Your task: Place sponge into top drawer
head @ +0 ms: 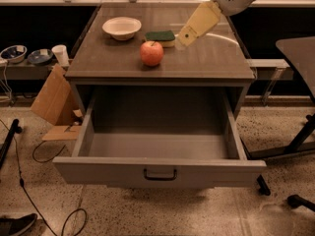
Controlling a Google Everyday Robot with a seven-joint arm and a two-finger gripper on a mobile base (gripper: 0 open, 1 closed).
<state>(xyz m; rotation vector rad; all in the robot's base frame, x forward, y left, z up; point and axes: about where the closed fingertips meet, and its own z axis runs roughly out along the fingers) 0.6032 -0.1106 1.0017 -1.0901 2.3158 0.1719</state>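
Gripper hanging just beside the sponge, nothing picked up yet

Looks like the reach step to me: the sponge sits on the cabinet top with the gripper at its 3 o'clock, and I can't tell if it's open or closed. Next it has to get over the sponge and clamp it without bumping the apple at 7 o'clock or the bowl at 9. The top drawer is pulled wide open at 6 o'clock, so there's loads of room.
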